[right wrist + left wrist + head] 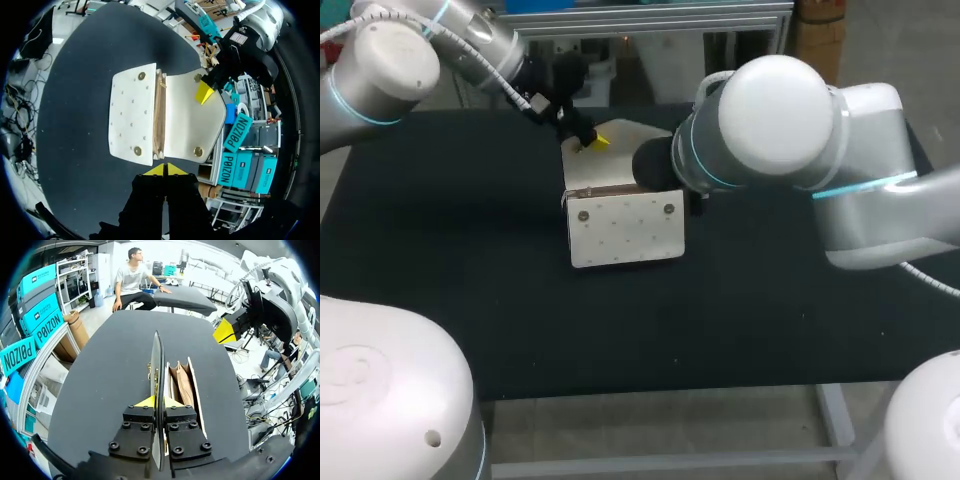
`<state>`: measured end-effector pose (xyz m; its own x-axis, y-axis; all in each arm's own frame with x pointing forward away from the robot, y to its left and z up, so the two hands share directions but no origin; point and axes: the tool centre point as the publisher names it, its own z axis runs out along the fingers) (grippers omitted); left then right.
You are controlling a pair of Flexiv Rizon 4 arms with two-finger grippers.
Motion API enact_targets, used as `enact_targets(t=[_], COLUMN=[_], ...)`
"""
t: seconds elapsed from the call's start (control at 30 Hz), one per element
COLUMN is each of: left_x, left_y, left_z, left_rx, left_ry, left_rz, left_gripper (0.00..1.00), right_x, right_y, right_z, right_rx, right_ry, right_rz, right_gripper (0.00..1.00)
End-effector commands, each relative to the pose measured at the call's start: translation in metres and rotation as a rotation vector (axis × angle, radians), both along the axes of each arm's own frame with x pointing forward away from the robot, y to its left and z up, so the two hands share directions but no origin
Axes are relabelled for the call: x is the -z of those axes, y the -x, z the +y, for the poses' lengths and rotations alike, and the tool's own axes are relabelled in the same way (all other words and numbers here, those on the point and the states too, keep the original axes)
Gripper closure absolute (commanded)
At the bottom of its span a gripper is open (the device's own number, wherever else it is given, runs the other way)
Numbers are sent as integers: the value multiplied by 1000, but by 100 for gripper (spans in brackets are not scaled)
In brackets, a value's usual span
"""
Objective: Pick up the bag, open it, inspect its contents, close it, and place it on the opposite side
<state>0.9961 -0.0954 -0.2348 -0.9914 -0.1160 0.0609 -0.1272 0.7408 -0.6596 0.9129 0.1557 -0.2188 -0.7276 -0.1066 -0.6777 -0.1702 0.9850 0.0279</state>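
A white bag (625,230) is held up over the middle of the black table (440,250), its studded front facing the near edge. Its flap (620,150) is lifted back, and my left gripper (595,142) is shut on the flap's edge. In the left wrist view the thin flap (156,360) stands edge-on between the yellow tips of the left gripper (158,402), with the bag's tan interior (184,385) open beside it. My right gripper (166,170) is shut on nothing, just off one end of the open bag (131,115). The head view hides it behind the right arm.
My right arm's bulky joint (780,120) hangs over the table just right of the bag. Bare black tabletop (800,320) stretches to either side of the bag and toward the near edge.
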Motion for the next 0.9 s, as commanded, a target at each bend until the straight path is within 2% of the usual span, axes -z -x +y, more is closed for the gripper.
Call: enact_targets(t=[0.03, 0.27, 0.7, 0.77, 0.87, 0.9], left_x=[17, 32, 57, 59, 63, 64], left_y=[-25, -34, -46, -48, -50, -51], left_z=[-11, -4, -4, -5, -5, -5], left_rx=[53, 50, 44, 44, 39, 39], left_ry=[-9, 31, 26, 26, 33, 38], left_rz=[58, 43, 81, 87, 93, 95], left_gripper=[100, 100, 100, 100, 100, 100], right_x=[4, 15, 47, 48, 51, 53], right_y=[13, 26, 36, 39, 44, 46], right_z=[-6, -7, -12, -13, -14, -14], right_rx=[1, -39, -74, -62, -25, -18], right_ry=[-12, 5, 32, 37, 40, 38], right_rz=[-73, -102, -106, -103, -75, -66], right_gripper=[100, 100, 100, 90, 64, 62])
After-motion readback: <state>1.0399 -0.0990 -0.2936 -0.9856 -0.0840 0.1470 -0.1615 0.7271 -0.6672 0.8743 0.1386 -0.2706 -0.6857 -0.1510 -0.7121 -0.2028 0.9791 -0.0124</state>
